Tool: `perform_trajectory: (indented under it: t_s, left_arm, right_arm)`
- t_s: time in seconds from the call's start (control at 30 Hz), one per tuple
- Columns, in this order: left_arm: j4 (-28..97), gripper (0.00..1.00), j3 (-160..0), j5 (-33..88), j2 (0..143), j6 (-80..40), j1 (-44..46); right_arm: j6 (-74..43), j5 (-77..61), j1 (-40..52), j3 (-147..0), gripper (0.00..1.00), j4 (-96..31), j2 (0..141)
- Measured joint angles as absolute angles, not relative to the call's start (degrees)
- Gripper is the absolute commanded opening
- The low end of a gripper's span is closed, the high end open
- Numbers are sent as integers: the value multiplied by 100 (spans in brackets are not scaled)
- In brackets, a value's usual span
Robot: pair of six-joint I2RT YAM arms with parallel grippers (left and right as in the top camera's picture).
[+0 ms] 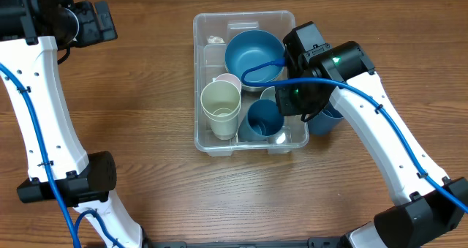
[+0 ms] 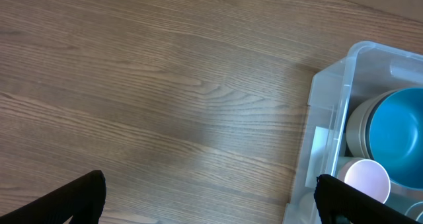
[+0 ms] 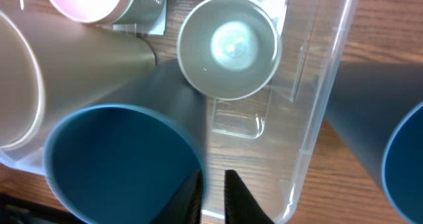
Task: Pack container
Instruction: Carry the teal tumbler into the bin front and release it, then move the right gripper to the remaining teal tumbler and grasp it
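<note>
Container (image 1: 196, 94) on the table (image 1: 146, 175), upper centre of the overhead frame, holding a blue bowl (image 1: 252, 54) and a blue cup (image 3: 119, 164). The right end effector (image 3: 213, 192) has its fingers nearly pressed together at that cup's rim; whether they pinch it cannot be told. The left end effector (image 2: 211, 207) is spread wide over bare table. Risk: withdrawing could snag the rim and tip the cup, or the arm could knock the second blue cup (image 1: 329, 124) outside.

2 arms (image 1: 40, 109): white links (image 1: 380, 142), black joints (image 1: 91, 176), blue cables (image 1: 71, 219) alongside; green light (image 1: 336, 59) on right.
</note>
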State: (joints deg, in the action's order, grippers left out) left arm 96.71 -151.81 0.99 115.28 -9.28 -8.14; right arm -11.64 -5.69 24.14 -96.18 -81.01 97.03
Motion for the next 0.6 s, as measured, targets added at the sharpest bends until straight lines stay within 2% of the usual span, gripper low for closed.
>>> perform_trajectory:
  t_s: [0.13,0.27,0.37,0.43,0.6]
  left_arm:
    - [9671,100,-15181,99,11528,-928,-814]
    - [9668,100,-15181,99,11528,-928,-814]
    - [9671,100,-15181,99,11528,-928,-814]
    - [9671,100,-15181,99,11528,-928,-814]
    - [9671,100,-15181,102,11528,-928,-814]
  right_arm:
    - [-1170,-519,2414,-9618,25,-8099,9703]
    - [-1166,-449,2414,-9638,47,-8117,9653]
    - [-1184,-342,2403,-9808,61,-8156,9450]
    - [-1245,-200,2346,-9988,66,-8141,9188]
    - [-1564,207,1688,-10265,68,-8147,8473]
